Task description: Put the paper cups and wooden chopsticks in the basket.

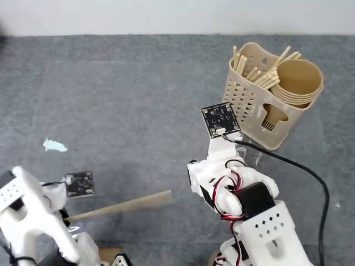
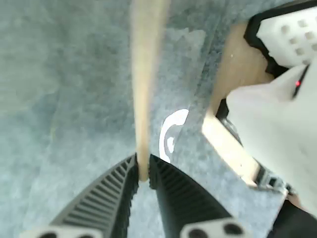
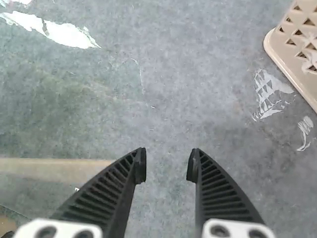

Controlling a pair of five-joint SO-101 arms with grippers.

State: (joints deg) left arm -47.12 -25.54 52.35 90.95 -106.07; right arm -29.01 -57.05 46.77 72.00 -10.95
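Pinches one wooden chopstick (image 2: 145, 74) by its end in the left gripper (image 2: 143, 171), stick jutting out over the grey surface (image 1: 138, 100). Hangs the right gripper (image 3: 166, 166) with fingers apart above the surface near the basket (image 1: 249, 105) (paper cups (image 1: 299, 83) stacked inside, beside a bundle of chopsticks (image 1: 265, 76)).

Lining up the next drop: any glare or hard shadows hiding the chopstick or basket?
High view: even light, no glare on chopstick or basket. Left wrist view: soft shading only around the left gripper holding the chopstick. Right wrist view: mat and basket corner evenly lit.
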